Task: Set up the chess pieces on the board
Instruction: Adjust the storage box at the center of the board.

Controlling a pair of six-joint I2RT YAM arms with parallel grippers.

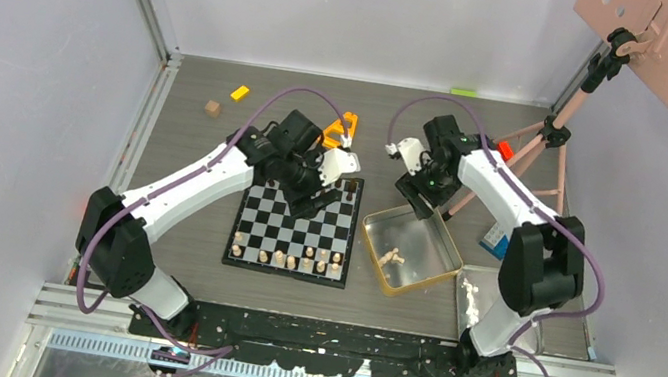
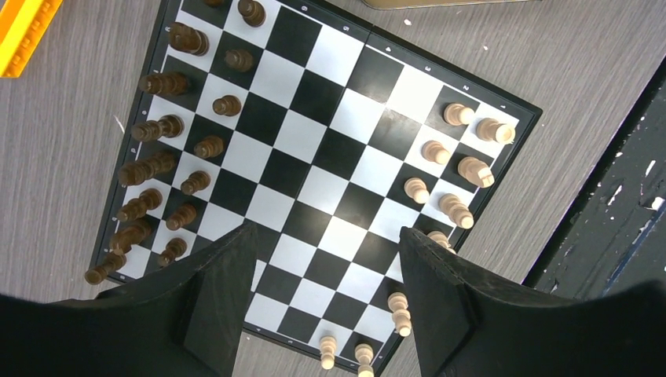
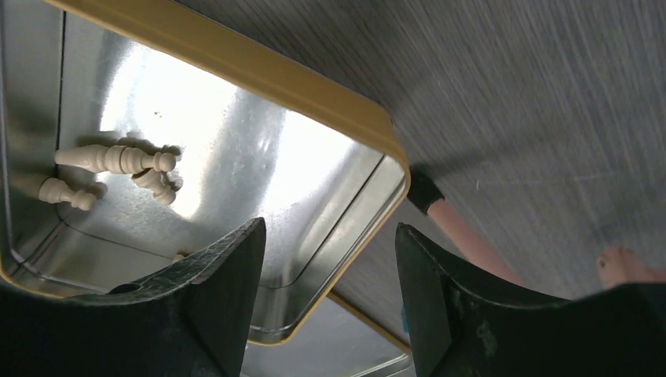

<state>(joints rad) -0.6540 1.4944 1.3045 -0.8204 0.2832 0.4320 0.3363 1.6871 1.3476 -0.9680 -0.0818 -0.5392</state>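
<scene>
The left pincer hung apart, empty, over the board, its near side only part-filled, while the right pincer, likewise apart and empty, hovered over the tin, likely needing next to fetch a pale piece lying there.

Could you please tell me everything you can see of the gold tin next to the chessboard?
The gold tin is a shallow rectangular box with rounded corners, a gold-coloured rim and walls, and shiny silvery metal inside. It lies open on the table, right of the board and turned askew to it. At least three pale chess pieces lie on their sides on its floor. The right gripper hangs open above one corner, apparently clear of it.
</scene>
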